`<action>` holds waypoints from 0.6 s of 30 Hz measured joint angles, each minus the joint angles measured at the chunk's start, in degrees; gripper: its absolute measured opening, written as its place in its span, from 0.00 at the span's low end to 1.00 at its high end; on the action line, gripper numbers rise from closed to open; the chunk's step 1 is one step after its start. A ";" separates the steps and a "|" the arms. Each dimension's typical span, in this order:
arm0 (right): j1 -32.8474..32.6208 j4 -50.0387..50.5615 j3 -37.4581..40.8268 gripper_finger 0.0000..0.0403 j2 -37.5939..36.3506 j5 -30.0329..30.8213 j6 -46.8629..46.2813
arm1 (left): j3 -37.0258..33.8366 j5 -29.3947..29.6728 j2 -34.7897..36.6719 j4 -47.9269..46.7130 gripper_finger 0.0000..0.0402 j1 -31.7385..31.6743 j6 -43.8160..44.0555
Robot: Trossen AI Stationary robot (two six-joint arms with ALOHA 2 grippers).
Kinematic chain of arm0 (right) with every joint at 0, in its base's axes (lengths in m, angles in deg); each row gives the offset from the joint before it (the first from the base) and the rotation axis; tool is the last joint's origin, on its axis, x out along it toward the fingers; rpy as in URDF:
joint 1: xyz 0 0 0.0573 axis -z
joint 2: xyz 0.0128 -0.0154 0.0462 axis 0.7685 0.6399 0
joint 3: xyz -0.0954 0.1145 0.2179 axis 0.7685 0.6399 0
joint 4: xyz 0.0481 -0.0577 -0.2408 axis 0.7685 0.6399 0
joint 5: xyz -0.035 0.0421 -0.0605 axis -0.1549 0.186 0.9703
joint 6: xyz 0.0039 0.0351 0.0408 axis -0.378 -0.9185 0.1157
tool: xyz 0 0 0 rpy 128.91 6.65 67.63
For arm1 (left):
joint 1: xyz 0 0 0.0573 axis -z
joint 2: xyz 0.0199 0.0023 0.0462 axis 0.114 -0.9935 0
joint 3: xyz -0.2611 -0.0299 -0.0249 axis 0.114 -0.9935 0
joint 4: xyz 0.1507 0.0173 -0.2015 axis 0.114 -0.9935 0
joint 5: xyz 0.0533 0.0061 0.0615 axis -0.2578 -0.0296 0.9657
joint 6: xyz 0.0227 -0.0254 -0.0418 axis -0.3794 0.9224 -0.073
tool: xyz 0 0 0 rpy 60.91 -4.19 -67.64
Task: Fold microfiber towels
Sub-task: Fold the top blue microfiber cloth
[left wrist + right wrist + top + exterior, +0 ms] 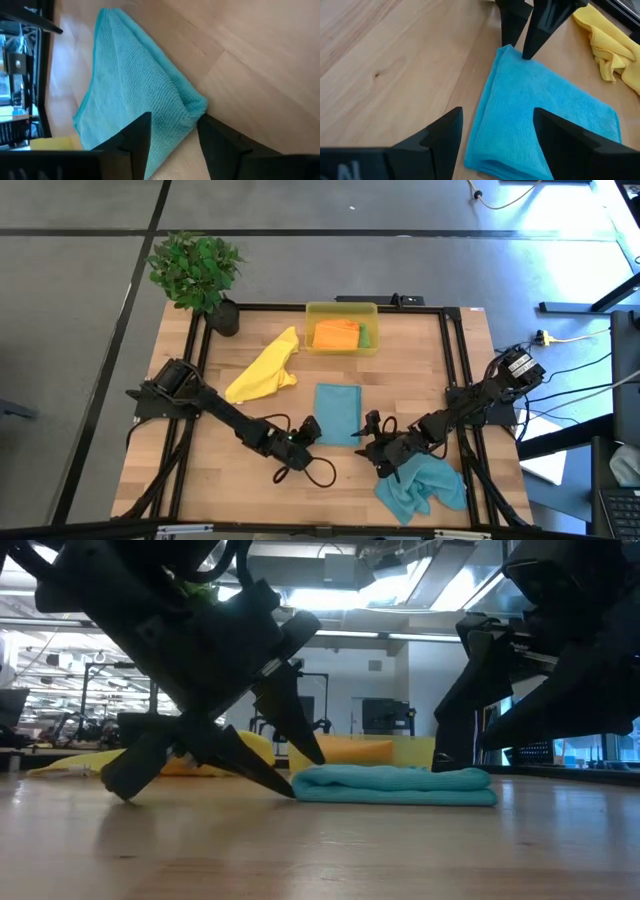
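A folded teal-blue towel [338, 412] lies flat on the table's middle. My left gripper [175, 117] is open at its near left corner [192, 107], one finger over the cloth and one beside it. My right gripper [497, 112] hangs open over the towel's near right part [520, 150], apart from it. A yellow towel [265, 368] lies crumpled at the far left. A second teal towel [422, 488] lies bunched near the front right. An orange towel [336, 334] and a green one [365, 336] lie in the bin. My left gripper comes slanting down from the table's left at the folded towel's near left corner. In the low view its lower fingertip [285, 788] is down at the table right by the towel's edge. I cannot tell whether either finger touches the cloth.
A translucent yellow bin [342, 310] stands at the table's far middle. A potted plant [198, 272] sits at the far left corner. Black cable loops [300, 470] stick out from my left arm's wrist. Dark frame rails [452, 360] run along the table's sides.
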 joint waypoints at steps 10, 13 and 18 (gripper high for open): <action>0.00 6.62 -0.02 0.60 0.26 -0.02 0.23 | -0.04 -2.13 -0.07 0.02 0.21 -0.16 -0.60; 0.00 6.66 -0.02 0.60 1.33 -0.13 1.30 | -0.07 -4.34 -0.04 0.04 0.11 -0.56 -0.33; -0.04 6.76 -0.90 0.60 4.43 -0.15 2.47 | -0.11 -5.76 -0.04 0.00 0.01 -1.40 2.15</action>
